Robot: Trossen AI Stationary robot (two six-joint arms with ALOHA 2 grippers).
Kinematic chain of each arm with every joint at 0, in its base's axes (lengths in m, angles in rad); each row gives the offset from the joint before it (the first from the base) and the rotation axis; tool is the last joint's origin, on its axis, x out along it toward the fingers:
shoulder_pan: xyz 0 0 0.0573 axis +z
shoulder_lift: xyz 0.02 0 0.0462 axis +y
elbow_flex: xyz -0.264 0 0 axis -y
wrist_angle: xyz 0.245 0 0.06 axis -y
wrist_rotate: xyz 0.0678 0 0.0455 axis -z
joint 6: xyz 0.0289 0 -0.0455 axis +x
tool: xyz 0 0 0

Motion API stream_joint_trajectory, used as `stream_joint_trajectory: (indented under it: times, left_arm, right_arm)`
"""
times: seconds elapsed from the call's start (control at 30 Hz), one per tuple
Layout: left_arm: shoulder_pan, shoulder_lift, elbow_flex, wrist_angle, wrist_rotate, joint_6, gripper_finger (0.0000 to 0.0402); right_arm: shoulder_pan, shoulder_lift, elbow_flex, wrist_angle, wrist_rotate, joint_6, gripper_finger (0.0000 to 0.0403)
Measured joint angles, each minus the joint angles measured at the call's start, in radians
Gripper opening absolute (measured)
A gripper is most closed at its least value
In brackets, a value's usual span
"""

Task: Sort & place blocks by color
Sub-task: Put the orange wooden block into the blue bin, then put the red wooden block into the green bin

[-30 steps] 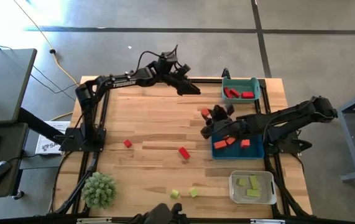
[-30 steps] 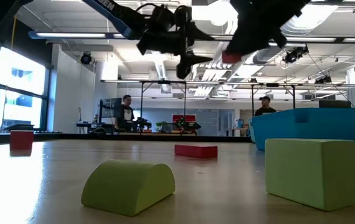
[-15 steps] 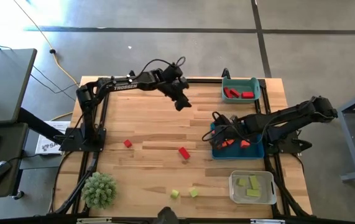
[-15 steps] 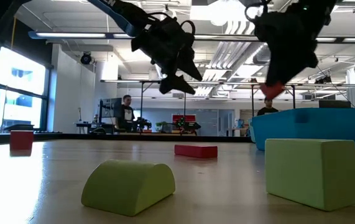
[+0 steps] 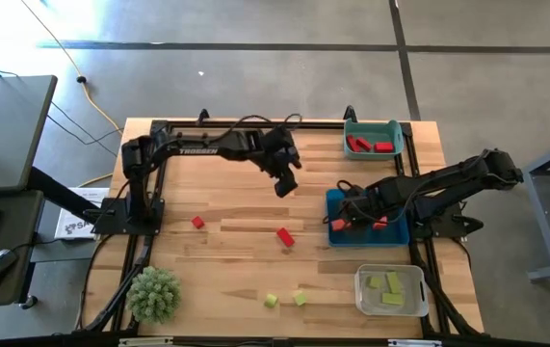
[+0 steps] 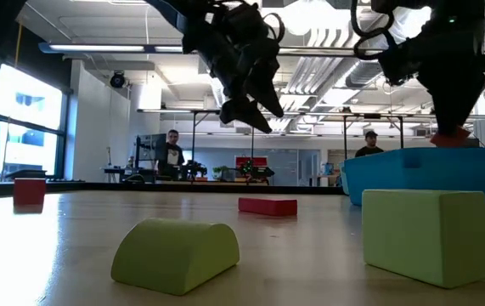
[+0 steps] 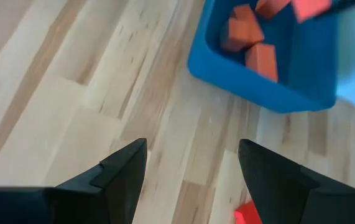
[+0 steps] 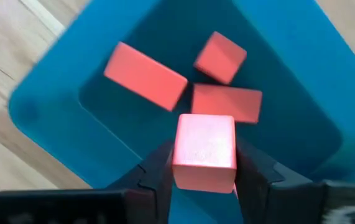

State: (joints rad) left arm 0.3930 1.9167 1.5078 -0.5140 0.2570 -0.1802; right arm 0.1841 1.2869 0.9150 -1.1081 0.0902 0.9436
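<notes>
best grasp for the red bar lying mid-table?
Come straight down on the red bar and pinch its two long sides across the short width. It lies flat on the table, angled to the edges, nothing touching it. The open left gripper hovers nearest.

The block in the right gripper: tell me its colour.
Orange. The block held in the right gripper over the blue bin shows best in the right wrist view.

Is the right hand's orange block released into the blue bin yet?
No. Right hand holds the orange block between its fingers, above the blue bin.
</notes>
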Motion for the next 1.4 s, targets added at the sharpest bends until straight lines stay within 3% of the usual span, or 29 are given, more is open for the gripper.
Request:
stream_joint_trajectory:
  times: [0.2,0.53,0.9,1.13,1.4]
  left_arm:
    - [-0.069,0.0,0.0,-0.08,-0.121,-0.031,0.0243]
    - [-0.168,0.0,0.0,-0.152,-0.174,-0.138,0.0243]
    - [-0.273,-0.084,-0.001,-0.281,-0.34,-0.246,0.0243]
    - [-0.337,-0.151,0.0,-0.405,-0.467,-0.331,0.0243]
    - [-0.414,-0.181,0.0,-0.556,-0.53,-0.456,0.0243]
  right_arm:
    - [0.0,0.0,0.0,-0.022,-0.02,-0.001,0.012]
    - [0.0,0.0,0.0,-0.021,-0.044,-0.053,0.0128]
    - [0.0,0.0,0.0,-0.018,0.005,-0.119,0.0214]
    - [0.0,0.0,0.0,0.008,-0.048,-0.122,0.0215]
    - [0.0,0.0,0.0,0.189,-0.099,-0.119,0.0216]
